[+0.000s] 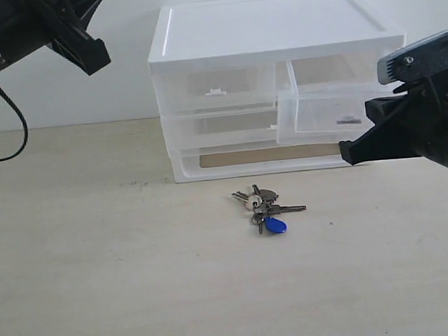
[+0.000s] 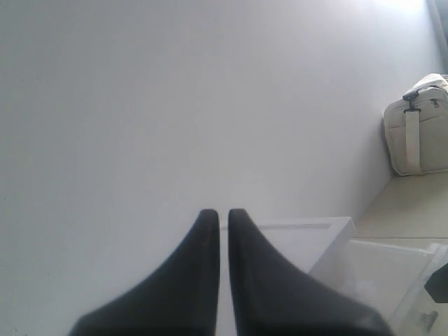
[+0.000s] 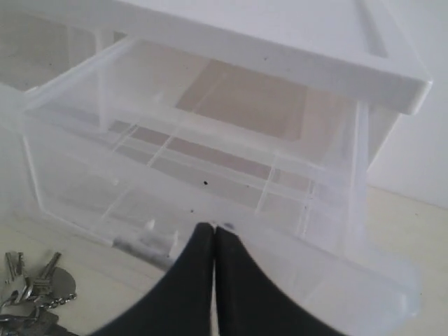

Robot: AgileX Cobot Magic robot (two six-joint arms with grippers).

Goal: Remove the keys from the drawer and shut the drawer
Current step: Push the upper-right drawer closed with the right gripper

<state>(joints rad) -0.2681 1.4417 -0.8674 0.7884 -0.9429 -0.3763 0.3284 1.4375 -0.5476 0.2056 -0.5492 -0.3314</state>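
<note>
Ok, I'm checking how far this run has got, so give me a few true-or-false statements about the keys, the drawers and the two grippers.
1. The small translucent plastic right-hand drawer stands pulled out. True.
2. The bunch of grey metal keys with a blue oval fob lies inside that drawer. False: it lies on the pale table in front of the white plastic cabinet.
3. The right gripper is shut, its tips at the drawer's front. True.
4. The left gripper holds the keys. False: it is shut on nothing, high above the table.
5. The left-hand translucent drawer is pulled out too. False: it sits pushed in.
</note>
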